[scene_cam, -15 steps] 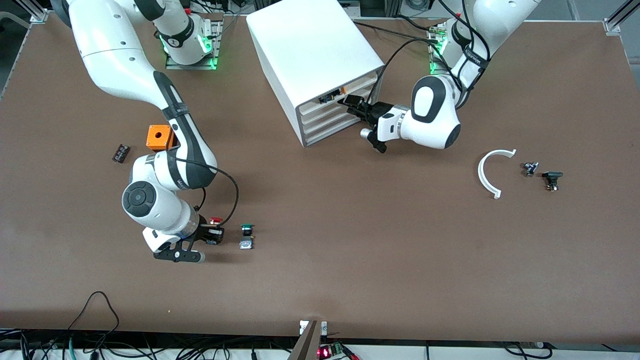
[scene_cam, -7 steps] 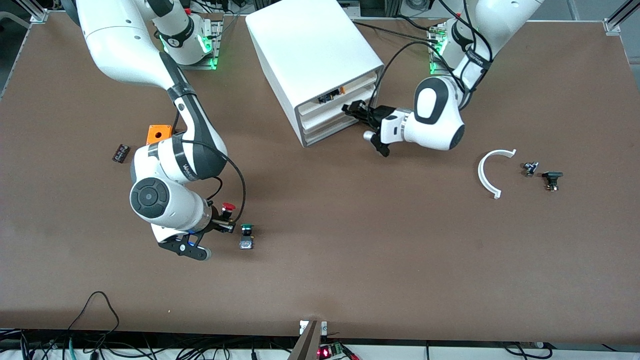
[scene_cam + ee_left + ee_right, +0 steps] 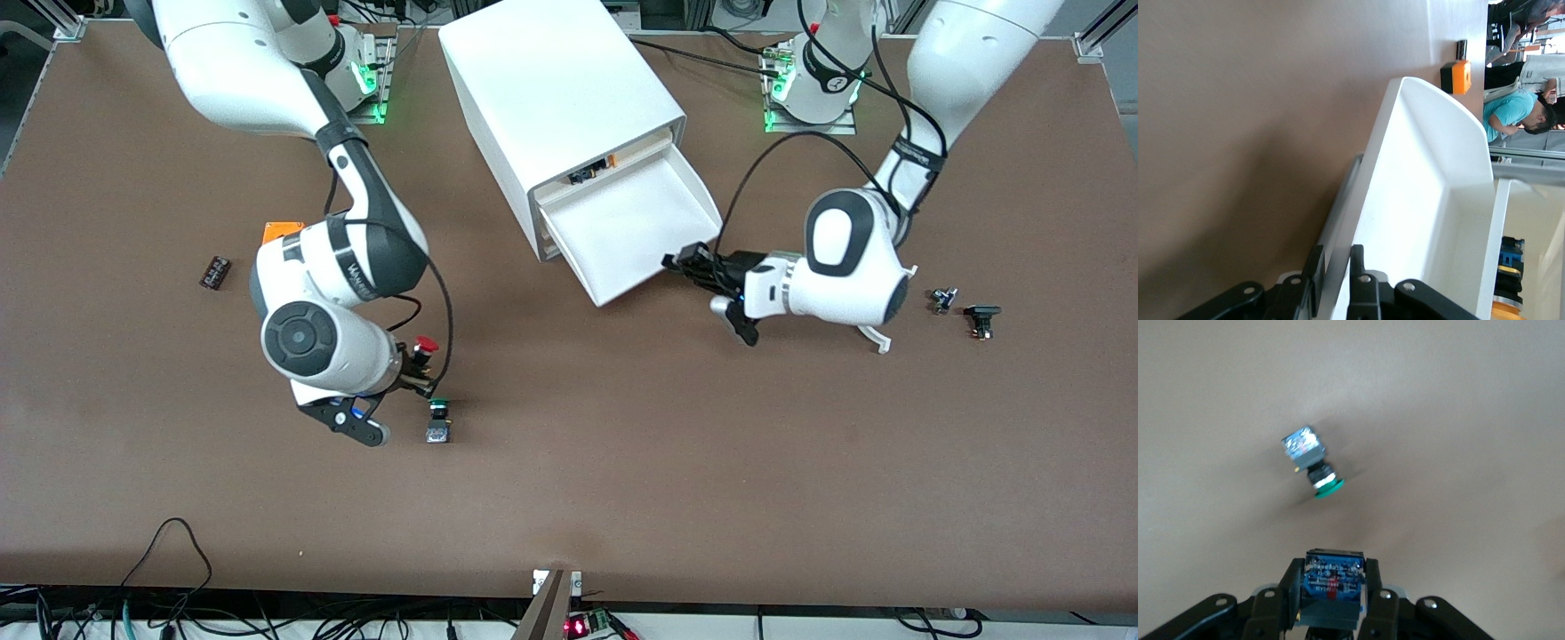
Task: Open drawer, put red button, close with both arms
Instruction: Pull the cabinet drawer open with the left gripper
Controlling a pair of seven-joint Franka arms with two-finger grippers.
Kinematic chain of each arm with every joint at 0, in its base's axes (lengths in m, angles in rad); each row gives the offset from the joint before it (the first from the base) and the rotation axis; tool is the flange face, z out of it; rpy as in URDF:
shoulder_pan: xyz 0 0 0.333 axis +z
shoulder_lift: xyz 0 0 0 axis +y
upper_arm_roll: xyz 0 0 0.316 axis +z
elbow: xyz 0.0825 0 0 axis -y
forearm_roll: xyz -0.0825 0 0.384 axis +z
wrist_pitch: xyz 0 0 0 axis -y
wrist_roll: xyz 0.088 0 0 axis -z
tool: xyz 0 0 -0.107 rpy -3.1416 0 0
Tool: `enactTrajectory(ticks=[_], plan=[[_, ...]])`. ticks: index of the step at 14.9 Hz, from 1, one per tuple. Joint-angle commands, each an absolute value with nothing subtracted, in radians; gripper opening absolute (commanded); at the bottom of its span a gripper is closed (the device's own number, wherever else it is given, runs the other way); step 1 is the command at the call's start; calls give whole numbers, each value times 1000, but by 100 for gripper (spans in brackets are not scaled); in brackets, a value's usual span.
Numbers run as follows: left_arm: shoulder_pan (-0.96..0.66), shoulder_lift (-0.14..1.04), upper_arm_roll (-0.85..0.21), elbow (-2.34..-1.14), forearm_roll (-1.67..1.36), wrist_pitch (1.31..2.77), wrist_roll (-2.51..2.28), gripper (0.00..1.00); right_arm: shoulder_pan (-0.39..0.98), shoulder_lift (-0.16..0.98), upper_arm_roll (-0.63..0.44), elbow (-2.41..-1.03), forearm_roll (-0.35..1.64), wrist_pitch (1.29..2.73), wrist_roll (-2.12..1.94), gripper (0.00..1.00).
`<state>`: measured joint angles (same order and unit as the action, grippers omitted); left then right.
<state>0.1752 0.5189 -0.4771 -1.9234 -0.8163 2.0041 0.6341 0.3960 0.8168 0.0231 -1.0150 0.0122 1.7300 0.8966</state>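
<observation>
The drawer (image 3: 636, 233) stands pulled well out of the cabinet (image 3: 556, 98), its cream front toward the front camera. The left gripper (image 3: 683, 263) is closed on the front lip at the corner toward the left arm's end of the desk (image 3: 622, 498); in the left wrist view its fingers (image 3: 1358, 280) pinch that thin wall (image 3: 1338, 267). The opening step therefore appears complete.

The right gripper (image 3: 418, 369) is clamped on the red button (image 3: 427, 344) and holds it clear of the desk, above the green button (image 3: 437, 420) that lies on its side. In the right wrist view the held part (image 3: 1331, 583) sits between the fingers with the green button (image 3: 1313, 463) below on the surface.

The step in hand is judged to be the carry of the red button to the drawer. The next move calls for travel toward the cabinet, a height above the drawer wall, and a release over the tray floor, clear of the left gripper.

Containers: the open drawer shows a bare white floor with nothing in it. The drawer above it (image 3: 594, 169) holds a black-and-orange part (image 3: 590, 170). The two lower drawers are hidden beneath the open one.
</observation>
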Motion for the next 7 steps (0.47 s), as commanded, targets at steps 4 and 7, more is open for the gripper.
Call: enactTrajectory(ticks=[4, 7], plan=[[192, 574, -466, -1829, -743, 1968, 611, 100, 508, 781, 8, -985, -11, 1684, 1116, 0], [193, 519, -465, -1818, -657, 1930, 537, 100, 584, 758, 8, -983, -31, 1695, 1247, 0]])
